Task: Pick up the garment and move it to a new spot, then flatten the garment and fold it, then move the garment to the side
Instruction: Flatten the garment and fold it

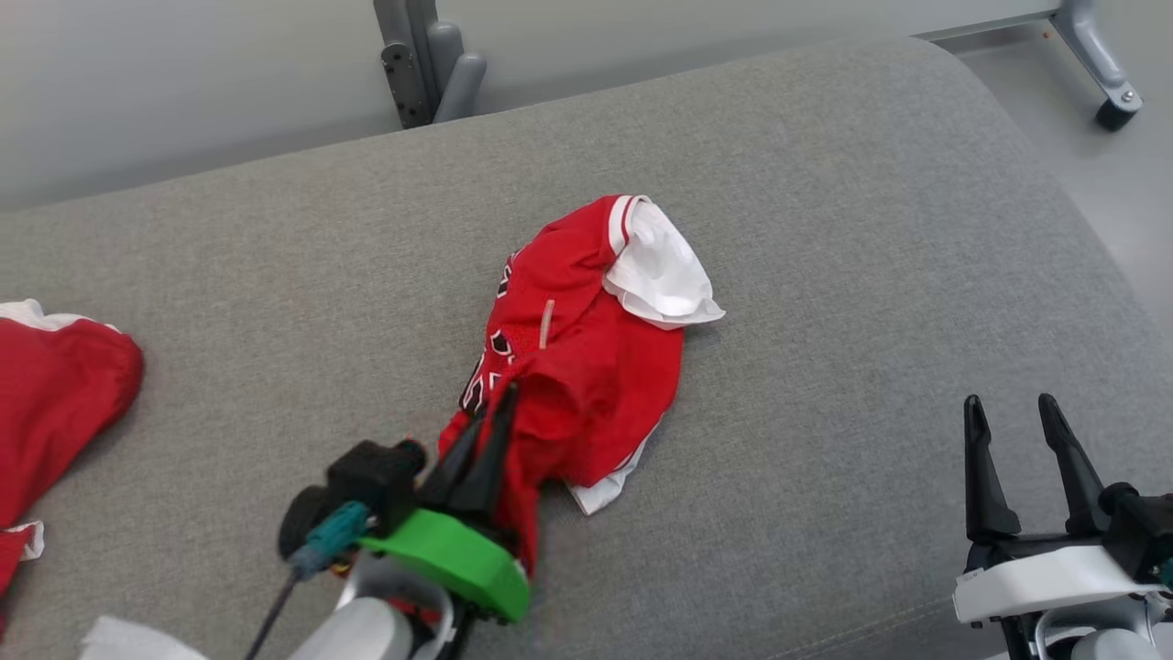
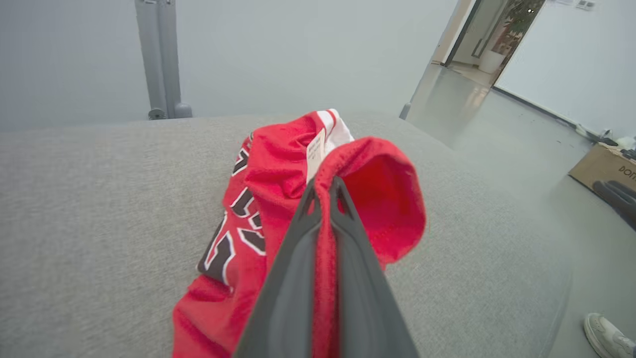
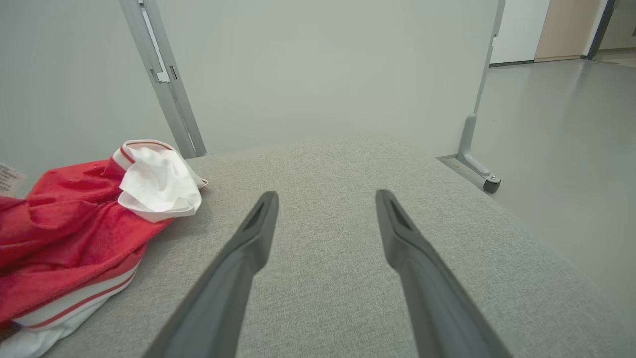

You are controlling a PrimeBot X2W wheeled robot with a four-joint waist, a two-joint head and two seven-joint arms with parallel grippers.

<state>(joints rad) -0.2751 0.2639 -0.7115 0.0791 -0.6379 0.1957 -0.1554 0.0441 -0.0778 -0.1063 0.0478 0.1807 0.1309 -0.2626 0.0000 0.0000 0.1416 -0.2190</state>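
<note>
We see the garment [image 1: 596, 367] lying crumpled near the middle of the table [image 1: 825, 183], a red sports jersey bunched into a loose heap. Its cloth is a fine, slightly shiny mesh. At the far end a white inner layer [image 1: 664, 270] is turned outward in soft folds, edged with red and white stripes, and another white striped hem peeks out at the near side. Black letters [image 1: 481, 380] outlined in white run along the garment's left flank, and a small pale label [image 1: 547, 323] stands up from a ridge of the fabric. The table is broad and padded with rounded edges, covered in a coarse grey weave. The left pincer [image 1: 493, 411] is at the garment's near left edge with its two dark tapering fingers pressed together on a fold of the red mesh; in the left wrist view the cloth runs as a thin red strip between them and billows out in a rounded loop past the tips. The right pincer [image 1: 1010, 408] is over bare table, well apart from the garment, its fingers spread wide and holding nothing. A second red cloth [image 1: 55, 403] lies at the table's left edge.
</note>
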